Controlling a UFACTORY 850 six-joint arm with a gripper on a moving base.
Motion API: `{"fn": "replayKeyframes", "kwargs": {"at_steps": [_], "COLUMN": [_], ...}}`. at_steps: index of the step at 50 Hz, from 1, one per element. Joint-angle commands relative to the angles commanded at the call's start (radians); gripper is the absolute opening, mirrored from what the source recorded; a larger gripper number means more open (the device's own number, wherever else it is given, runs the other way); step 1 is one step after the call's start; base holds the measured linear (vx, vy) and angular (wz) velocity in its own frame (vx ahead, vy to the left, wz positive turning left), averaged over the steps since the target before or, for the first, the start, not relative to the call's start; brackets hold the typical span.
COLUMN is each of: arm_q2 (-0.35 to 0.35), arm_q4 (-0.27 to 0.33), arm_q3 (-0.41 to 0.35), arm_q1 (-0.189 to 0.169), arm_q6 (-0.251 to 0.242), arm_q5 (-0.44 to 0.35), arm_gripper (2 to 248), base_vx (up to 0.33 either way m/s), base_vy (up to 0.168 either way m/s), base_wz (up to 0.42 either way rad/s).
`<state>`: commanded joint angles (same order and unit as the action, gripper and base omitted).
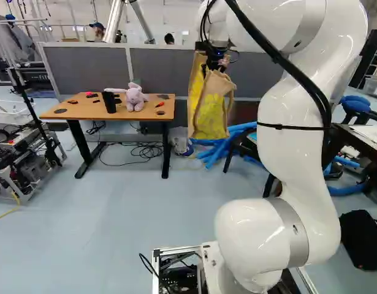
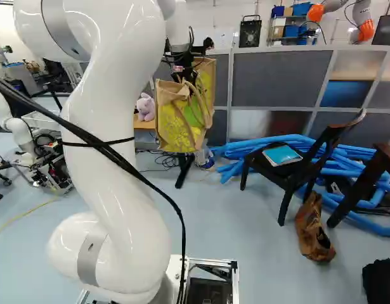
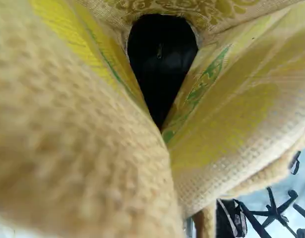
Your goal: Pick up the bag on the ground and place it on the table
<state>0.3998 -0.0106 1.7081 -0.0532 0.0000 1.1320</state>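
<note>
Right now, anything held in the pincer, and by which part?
The yellow-and-tan bag, hanging from the pincer by its top. Whether that's rim or strap, can't tell: the wrist view shows mostly fabric.

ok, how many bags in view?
3: yellow bag hanging from the gripper; brown bag on floor beside chair; black bag on floor, right in left base view. Unclear: black item inside the first, whitish bundle by table. Arm may hide more.

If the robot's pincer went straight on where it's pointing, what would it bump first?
The yellow bag hanging right under the pincer. If the bag went down too, its bottom would probably bump the floor, though depth is unclear.
</note>
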Motion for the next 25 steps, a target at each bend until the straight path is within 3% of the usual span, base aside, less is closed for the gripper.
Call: {"fn": "replayKeyframes", "kwargs": {"at_steps": [13,25], "arm_q2": [0.000,0.000], "arm_q4": [0.000,0.000], "arm_q3": [0.000,0.000], "arm_q1": [0.000,0.000], "arm_q6": [0.000,0.000], "arm_q5": [0.000,0.000], "arm_gripper": [23,23], "base_vx": [-0.001,-0.001], "base_vy": [0.026,0.075], "base_wz": [0.143,0.356]}}
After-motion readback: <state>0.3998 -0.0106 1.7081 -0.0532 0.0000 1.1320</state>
